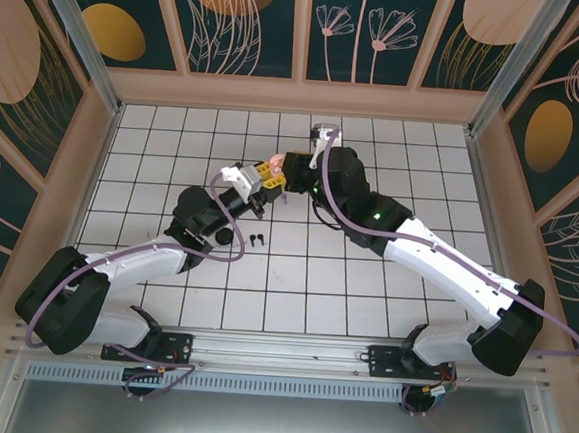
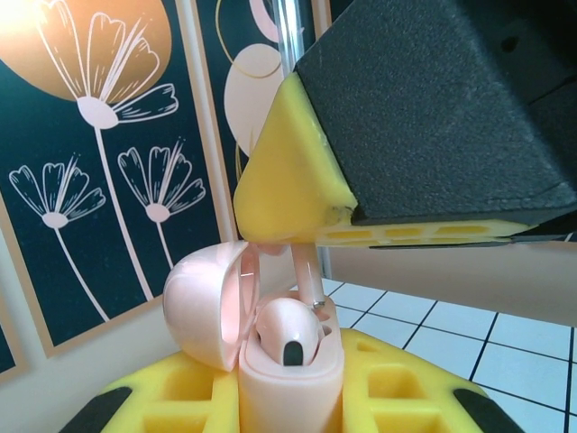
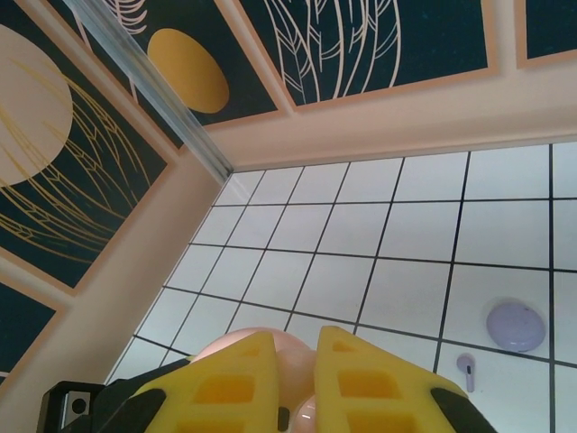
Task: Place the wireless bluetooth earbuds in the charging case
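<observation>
Latticed yellow left fingers (image 2: 180, 401) pinch glossy rounded pink case (image 2: 288, 388), lid open.

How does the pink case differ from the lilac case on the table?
The pink case is open, its lid swung aside; the lilac case is shut. The pink case stands upright in the left gripper, while the lilac case lies flat on the tiles. Both are rounded, pastel.

My counter (image 1: 314, 289) is a white top ruled into square tiles by dark lines, with a low pale wall (image 1: 299, 99) around it. Two black earbuds (image 1: 257, 240) lie side by side near its middle. From my right wrist I see a closed lilac case (image 3: 516, 325) resting on a tile, one lilac earbud (image 3: 466, 365) just beside it, not touching.
</observation>
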Action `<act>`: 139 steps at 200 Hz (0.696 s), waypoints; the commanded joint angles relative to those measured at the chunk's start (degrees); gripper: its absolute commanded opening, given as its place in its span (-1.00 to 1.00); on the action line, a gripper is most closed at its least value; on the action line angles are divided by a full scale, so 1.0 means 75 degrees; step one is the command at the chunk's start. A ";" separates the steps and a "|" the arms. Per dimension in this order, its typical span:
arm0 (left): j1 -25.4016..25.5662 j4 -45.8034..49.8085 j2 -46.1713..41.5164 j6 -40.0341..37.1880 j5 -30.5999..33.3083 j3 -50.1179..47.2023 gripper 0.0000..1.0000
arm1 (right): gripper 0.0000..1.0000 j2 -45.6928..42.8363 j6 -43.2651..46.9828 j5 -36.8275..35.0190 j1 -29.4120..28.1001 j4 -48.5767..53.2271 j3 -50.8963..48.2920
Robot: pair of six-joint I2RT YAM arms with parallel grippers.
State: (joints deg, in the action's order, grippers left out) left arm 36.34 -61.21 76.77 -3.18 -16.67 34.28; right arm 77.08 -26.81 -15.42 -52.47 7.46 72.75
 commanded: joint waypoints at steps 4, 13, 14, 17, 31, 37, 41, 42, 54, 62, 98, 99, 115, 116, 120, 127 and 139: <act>0.0039 -0.0558 -0.0239 -0.0054 -0.0120 0.0199 -1.00 | -0.75 -0.0105 0.0226 -0.0191 -0.0083 0.0141 -0.0255; 0.0040 -0.0569 -0.0239 -0.0063 -0.0133 0.0193 -1.00 | -0.75 -0.0107 0.0223 -0.0204 -0.0082 0.0118 -0.0255; 0.0041 -0.0569 -0.0240 -0.0060 -0.0133 0.0190 -1.00 | -0.75 -0.0106 0.0223 -0.0205 -0.0082 0.0118 -0.0249; 0.0042 -0.0569 -0.0234 -0.0060 -0.0133 0.0187 -1.00 | -0.75 -0.0097 0.0214 -0.0206 -0.0082 0.0118 -0.0244; 0.0038 -0.0572 -0.0239 -0.0051 -0.0144 0.0187 -1.00 | -0.75 -0.0094 0.0193 -0.0206 -0.0082 0.0095 -0.0220; 0.0034 -0.0569 -0.0242 -0.0038 -0.0145 0.0188 -1.00 | -0.75 -0.0082 0.0188 -0.0206 -0.0082 0.0095 -0.0208; 0.0031 -0.0563 -0.0242 -0.0044 -0.0145 0.0187 -1.00 | -0.75 -0.0087 0.0177 -0.0217 -0.0082 0.0096 -0.0208; 0.0036 -0.0560 -0.0247 -0.0045 -0.0145 0.0187 -1.00 | -0.75 -0.0084 0.0171 -0.0217 -0.0082 0.0090 -0.0208; 0.0032 -0.0534 -0.0251 -0.0027 -0.0145 0.0198 -1.00 | -0.75 -0.0104 0.0164 -0.0252 -0.0082 0.0052 -0.0225; 0.0038 -0.0515 -0.0251 -0.0021 -0.0145 0.0207 -1.00 | -0.75 -0.0134 0.0147 -0.0254 -0.0083 0.0003 -0.0254; 0.0042 -0.0352 -0.0259 0.0046 -0.0133 0.0280 -1.00 | -0.75 -0.0262 0.0038 -0.0241 -0.0082 -0.0043 -0.0301; 0.0042 -0.0349 -0.0261 0.0047 -0.0133 0.0286 -1.00 | -0.75 -0.0260 0.0031 -0.0241 -0.0082 -0.0045 -0.0307; 0.0039 -0.0329 -0.0252 0.0058 -0.0139 0.0304 -1.00 | -0.75 -0.0327 -0.0048 -0.0233 -0.0082 -0.0056 -0.0351; 0.0034 -0.0332 -0.0252 0.0054 -0.0136 0.0304 -1.00 | -0.75 -0.0333 -0.0059 -0.0231 -0.0082 -0.0057 -0.0350; 0.0041 -0.0324 -0.0250 0.0056 -0.0142 0.0303 -1.00 | -0.75 -0.0354 -0.0086 -0.0219 -0.0081 -0.0058 -0.0349; 0.0032 -0.0329 -0.0242 0.0065 -0.0145 0.0293 -1.00 | -0.75 -0.0379 -0.0125 -0.0212 -0.0067 -0.0086 -0.0379; 0.0036 -0.0338 -0.0245 0.0070 -0.0151 0.0292 -1.00 | -0.75 -0.0430 -0.0209 -0.0213 -0.0064 -0.0141 -0.0406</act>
State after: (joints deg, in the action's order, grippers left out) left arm 36.34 -60.86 76.75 -3.16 -17.12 34.30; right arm 75.77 -26.72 -16.49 -52.62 6.39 71.07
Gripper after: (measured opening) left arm 0.227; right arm 0.128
